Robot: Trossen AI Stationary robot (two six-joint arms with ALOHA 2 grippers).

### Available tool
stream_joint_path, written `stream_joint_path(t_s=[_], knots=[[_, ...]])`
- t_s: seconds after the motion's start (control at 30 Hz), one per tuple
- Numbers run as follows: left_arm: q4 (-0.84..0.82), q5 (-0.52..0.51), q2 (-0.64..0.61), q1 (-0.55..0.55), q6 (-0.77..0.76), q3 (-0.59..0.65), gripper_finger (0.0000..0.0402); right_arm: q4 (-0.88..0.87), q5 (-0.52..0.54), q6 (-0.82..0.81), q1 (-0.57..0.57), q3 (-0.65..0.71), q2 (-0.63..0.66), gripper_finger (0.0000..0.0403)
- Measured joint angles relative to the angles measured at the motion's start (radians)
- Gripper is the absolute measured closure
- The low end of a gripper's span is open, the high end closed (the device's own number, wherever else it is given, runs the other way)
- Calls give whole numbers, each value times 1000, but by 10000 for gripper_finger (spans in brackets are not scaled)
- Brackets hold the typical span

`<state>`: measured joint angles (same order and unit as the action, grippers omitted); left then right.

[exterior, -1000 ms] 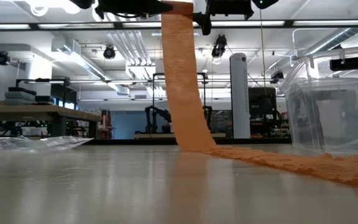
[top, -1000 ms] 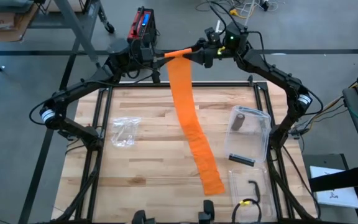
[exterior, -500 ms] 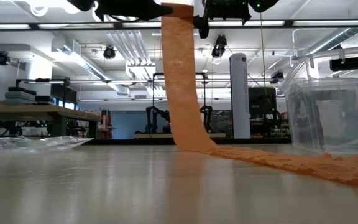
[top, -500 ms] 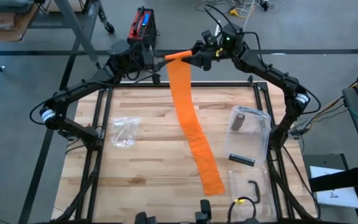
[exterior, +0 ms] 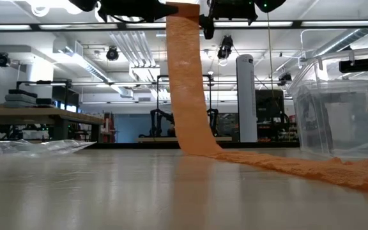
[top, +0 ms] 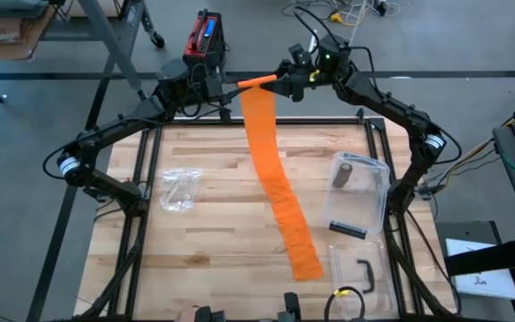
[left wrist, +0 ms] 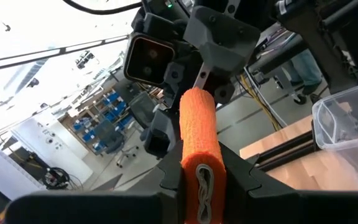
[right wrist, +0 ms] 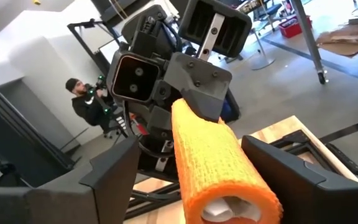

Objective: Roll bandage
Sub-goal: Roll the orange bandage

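Bandage (top: 280, 192), just one, long and orange. Loose end lying flat at the near edge of the wooden table (top: 222, 241), then running across the boards and rising to the far edge, where the rolled part is held up in the air between two arms.

Near the front right: one black L-shaped tool (top: 366, 273) and one short black bar (top: 348, 230). Just behind those, one clear plastic box (top: 362, 183) with one grey roll inside. Over on the left side, one crinkled clear plastic bag (top: 178, 190), well apart from the orange strip.

Farther back, two grippers facing each other over the far edge. Left gripper (left wrist: 201, 180) squeezed nearly closed on one end of the orange roll, fingers pressing both its sides. Right gripper (right wrist: 219, 180) with fingers spread wide, one on each side of the roll's other end, with gaps showing, so not squeezing.

Far to the left of the table, one seated person in dark clothes (right wrist: 92, 102) in the room.
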<state>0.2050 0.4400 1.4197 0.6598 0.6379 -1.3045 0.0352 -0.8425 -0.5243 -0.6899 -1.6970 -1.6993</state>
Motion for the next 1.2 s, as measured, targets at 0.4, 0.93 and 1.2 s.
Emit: stream_joint_path(t_s=[0.4,0.93,1.2], knots=[[16,-1,0,-5,16,0,354,-1,-12,-4,5,0,-3,129],[18,14,0,-5,65,2,354,7,5,-39,12,0,-8,138],[22,14,0,-6,65,3,354,32,5,-55,13,0,-8,141]])
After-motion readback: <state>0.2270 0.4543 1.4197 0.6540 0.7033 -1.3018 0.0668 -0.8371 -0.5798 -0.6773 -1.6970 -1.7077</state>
